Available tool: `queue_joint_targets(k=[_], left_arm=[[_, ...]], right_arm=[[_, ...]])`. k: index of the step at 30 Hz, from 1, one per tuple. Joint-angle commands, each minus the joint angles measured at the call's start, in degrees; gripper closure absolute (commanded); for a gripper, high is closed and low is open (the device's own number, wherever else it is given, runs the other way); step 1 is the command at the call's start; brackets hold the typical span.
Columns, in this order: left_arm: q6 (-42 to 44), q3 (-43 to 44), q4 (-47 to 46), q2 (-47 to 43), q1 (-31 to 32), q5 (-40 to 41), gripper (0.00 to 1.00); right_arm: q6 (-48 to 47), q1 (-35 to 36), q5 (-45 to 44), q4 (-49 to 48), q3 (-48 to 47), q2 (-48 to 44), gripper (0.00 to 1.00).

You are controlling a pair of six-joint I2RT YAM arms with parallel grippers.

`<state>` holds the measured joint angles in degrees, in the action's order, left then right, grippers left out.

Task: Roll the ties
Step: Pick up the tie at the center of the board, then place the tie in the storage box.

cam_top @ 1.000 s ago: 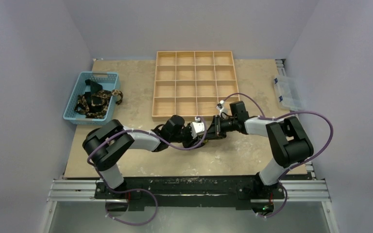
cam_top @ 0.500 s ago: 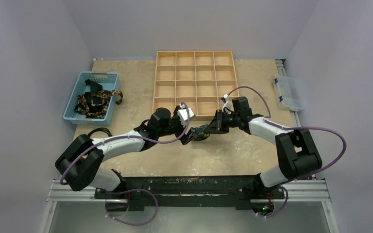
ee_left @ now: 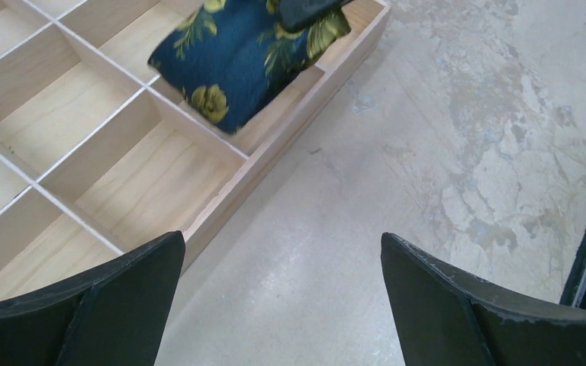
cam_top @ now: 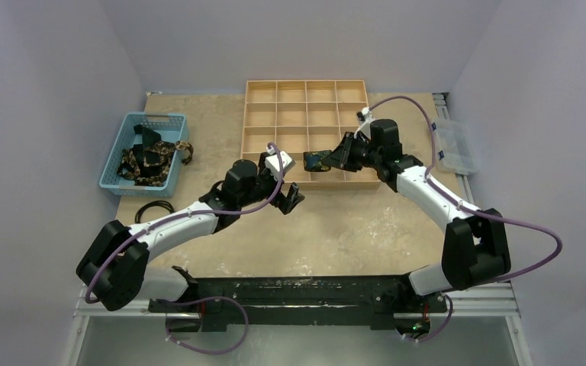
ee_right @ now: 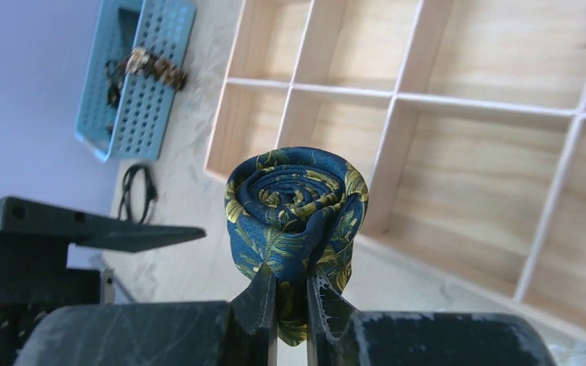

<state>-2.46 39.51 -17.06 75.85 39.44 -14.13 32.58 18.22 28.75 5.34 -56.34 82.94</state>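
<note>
A navy tie [ee_right: 294, 202] with yellow-gold floral print is rolled into a tight coil, and my right gripper [ee_right: 290, 280] is shut on its lower edge. In the top view this rolled tie [cam_top: 317, 162] hangs at my right gripper [cam_top: 328, 158] over the front row of the wooden tray [cam_top: 244, 137]. My left gripper [cam_top: 290, 200] stands open and empty just in front of the tray. Its wrist view shows bare table between the jaws of the left gripper [ee_left: 282, 238], with the rolled tie [ee_left: 233, 65] above the tray's front corner. More ties [cam_top: 149, 158] lie tangled in the blue basket [cam_top: 118, 179].
A black cable loop [cam_top: 152, 210] lies on the table in front of the basket. A clear plastic box [cam_top: 452, 145] sits at the right table edge. The tray's compartments [ee_right: 465, 191] in view hold nothing. Purple walls enclose the table on three sides.
My left gripper has opened wide, let go of the rolled tie and drawn back left. My right gripper has carried the tie up and back, from the table to over the tray's front row.
</note>
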Motion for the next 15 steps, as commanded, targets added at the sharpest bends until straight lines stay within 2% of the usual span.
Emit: queue_joint_targets(k=[1, 5, 8, 15], left_arm=[[-1.07, 3.51, 2.91, -0.99, -0.99, 3.79, 0.0], [-0.75, 4.27, 3.92, -0.84, -1.11, 5.22, 0.0], [-0.83, 4.69, 4.57, -0.59, -1.19, 5.72, 0.0], [-0.97, 5.04, 5.53, 0.06, -1.21, 5.1, 0.0]], right_arm=[[-3.22, -0.12, -11.85, -2.36, -3.22, 0.45, 1.0], [-6.12, 0.55, -15.43, -3.4, -2.29, 2.86, 1.0], [-8.05, 1.44, -19.04, -7.7, 0.42, 2.69, 1.0], [-13.08, 1.44, -15.25, -17.35, 3.82, 7.12, 1.0]])
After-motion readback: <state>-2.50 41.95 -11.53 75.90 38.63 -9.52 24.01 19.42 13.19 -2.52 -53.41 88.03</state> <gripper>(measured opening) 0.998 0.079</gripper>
